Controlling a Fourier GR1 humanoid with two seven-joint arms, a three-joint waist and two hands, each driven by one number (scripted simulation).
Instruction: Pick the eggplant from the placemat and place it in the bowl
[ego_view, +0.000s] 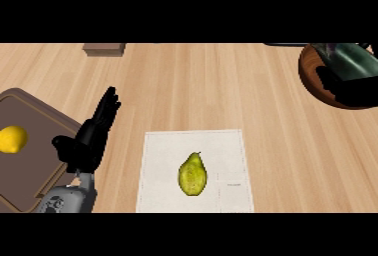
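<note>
One hand readable: left hand (88, 137), left of frame, fingers straight, empty. Likely eggplant (356, 59) sat dark at bowl (306, 75), upper right; right hand (351, 92) there, state untellable. Risk: withdrawal could drag it over rim onto desk (221, 85).

Wooden counter (221, 85), white placemat (162, 150), brown board (29, 115) left, bowl (304, 75) far right, small block (103, 49)

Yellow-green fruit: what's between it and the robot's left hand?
Head view: just bare wooden counter and a strip of white placemat lie between the left hand and the yellow-green fruit. No other thing.
</note>
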